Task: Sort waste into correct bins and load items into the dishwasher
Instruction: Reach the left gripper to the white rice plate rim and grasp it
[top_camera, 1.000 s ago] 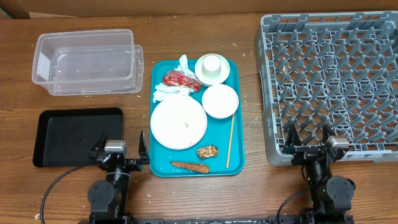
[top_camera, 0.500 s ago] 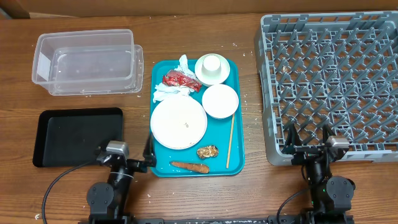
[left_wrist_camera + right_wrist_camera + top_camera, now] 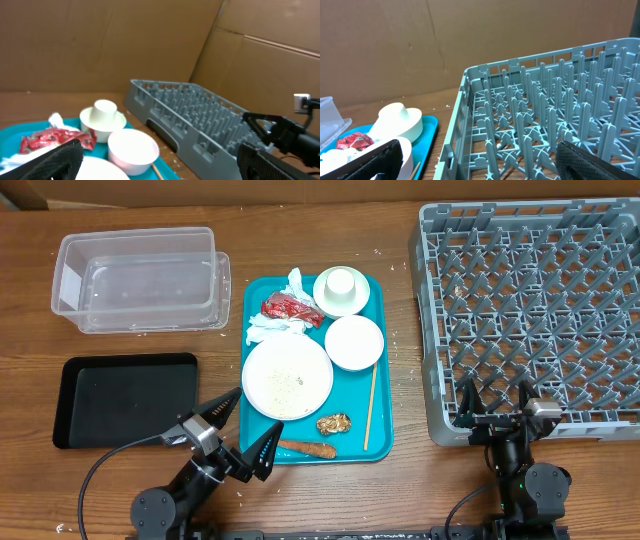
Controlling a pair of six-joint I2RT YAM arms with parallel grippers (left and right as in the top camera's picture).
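Jaws of both grippers stand wide open and hold nothing. In the overhead view the left gripper point(image 3: 243, 427) sits lower left of centre, turned diagonally, with 1 finger at the lower-left corner of the teal tray point(image 3: 347, 402), near an orange food scrap point(image 3: 306, 448).

The right gripper point(image 3: 497, 398) is at the lower right, at the bottom edge of the grey dish rack point(image 3: 540, 310).

On the tray lie a large plate point(image 3: 287, 378), a small bowl point(image 3: 354, 342), a cup point(image 3: 342, 288), a red wrapper point(image 3: 291, 308), white tissue point(image 3: 272, 328), a brown food piece point(image 3: 334, 424) and 1 chopstick point(image 3: 371, 408).

The wooden table point(image 3: 420, 480) has small white specks. At the upper left stands a clear plastic bin point(image 3: 140, 280), and below it a black tray point(image 3: 125, 398). Behind the table the left wrist view shows brown cardboard point(image 3: 100, 45).
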